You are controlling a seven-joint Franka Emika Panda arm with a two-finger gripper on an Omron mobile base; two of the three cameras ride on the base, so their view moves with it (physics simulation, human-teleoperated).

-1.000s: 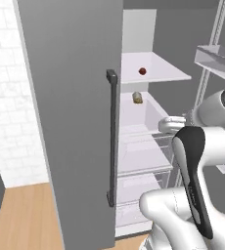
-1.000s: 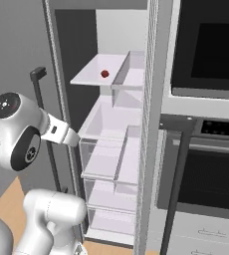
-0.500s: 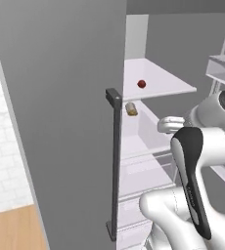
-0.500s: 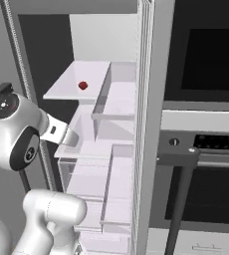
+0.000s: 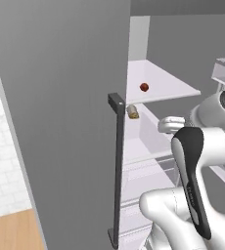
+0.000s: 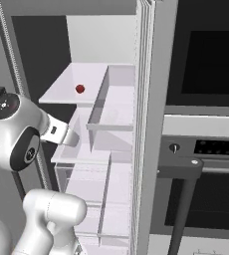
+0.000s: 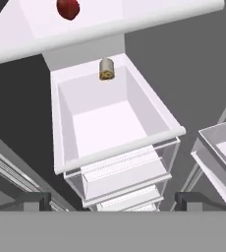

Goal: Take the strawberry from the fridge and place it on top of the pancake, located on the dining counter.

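Hovering with my gripper [image 7: 113, 201] spread wide and holding nothing, I am looking into the open fridge [image 5: 60, 97]. Just ahead of my fingertips [image 7: 36, 201] a white drawer [image 7: 112, 123] is sitting open-topped. Beyond it, at the drawer's back wall, a small tan cylinder [image 7: 106, 69] is resting. Farthest off, the strawberry [image 7: 68, 8] is lying on the white shelf [image 7: 100, 24] above the drawer, well apart from my jaws.
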